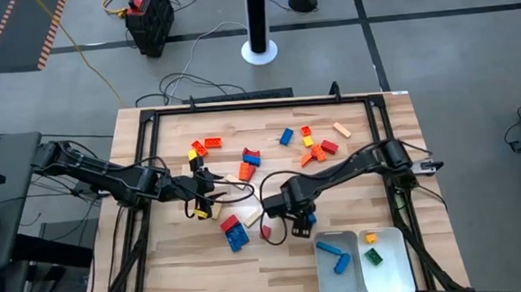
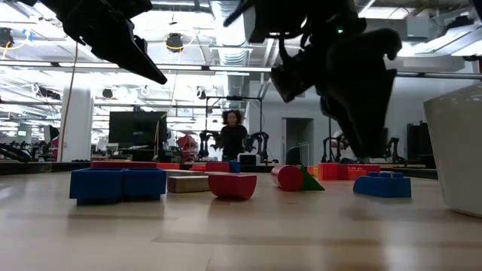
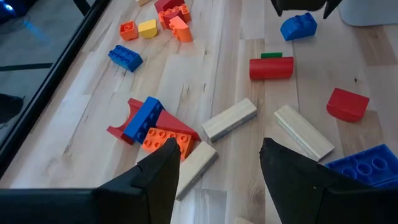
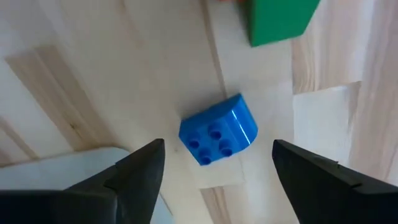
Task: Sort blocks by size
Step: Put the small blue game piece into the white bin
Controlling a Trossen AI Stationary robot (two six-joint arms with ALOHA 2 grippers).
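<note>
I have the right gripper (image 1: 299,218) low over the middle of the table (image 1: 368,121), just short of the two white trays (image 1: 328,282) at the near right corner. Its fingers (image 4: 134,171) stand wide apart with nothing between them. Through its wrist camera I see a small blue block (image 4: 219,130) lying on the wood just ahead of the open fingers, studs showing, not touched. A green block (image 4: 278,20) lies a little beyond it.

The left gripper (image 1: 202,197) hangs over the table's left-centre part. Its fingers (image 3: 163,169) are parted and hold nothing. Ahead of them I see a small heap: a red block (image 3: 127,121) with a blue one (image 3: 144,117) across it and an orange one (image 3: 165,138) touching both. Three tan blocks (image 3: 229,119) lie near the heap, apart from one another. Farther on sit a red cylinder block (image 3: 271,67) with green just behind it, and a red block (image 3: 347,104) by itself.

From above, the rest of the blocks are scattered: an orange-red pair (image 1: 208,146) towards the far left, a mixed cluster (image 1: 318,149) far right with a tan block (image 1: 342,130) beside it, and a red and blue pair (image 1: 234,232) near the front. The left tray holds two blue blocks (image 1: 337,255); the right tray (image 1: 397,278) holds a yellow one (image 1: 371,239) and a green one (image 1: 374,258).

In the low view a person (image 2: 232,137) stands in the room behind.
</note>
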